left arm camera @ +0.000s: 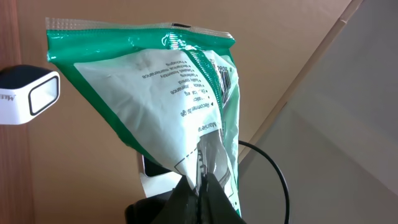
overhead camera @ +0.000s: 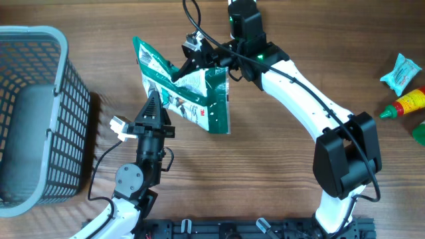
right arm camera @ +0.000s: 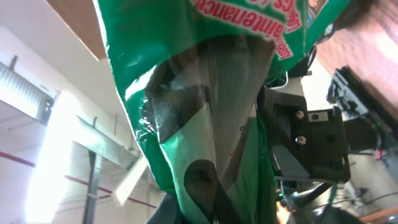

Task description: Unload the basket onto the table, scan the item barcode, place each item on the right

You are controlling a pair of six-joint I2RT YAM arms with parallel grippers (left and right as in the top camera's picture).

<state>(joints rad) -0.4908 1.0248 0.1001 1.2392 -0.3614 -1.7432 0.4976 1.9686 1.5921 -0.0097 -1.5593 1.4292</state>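
So the left gripper (overhead camera: 154,99) is pressed together on the bottom edge of the green-and-white bag (overhead camera: 214,99), pinching it tight. The right gripper (overhead camera: 180,68) is letting go of the same bag on the far side. The bag is held above the tabletop (overhead camera: 279,166), with its barcode (left arm camera: 226,78) showing near the edge. A grey basket (overhead camera: 61,46) sits off to the left.

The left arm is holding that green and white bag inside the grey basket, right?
Not inside. The left gripper holds and the right gripper is letting go of the green and white bag, but the overhead view shows it over the wooden table, beside the grey basket.
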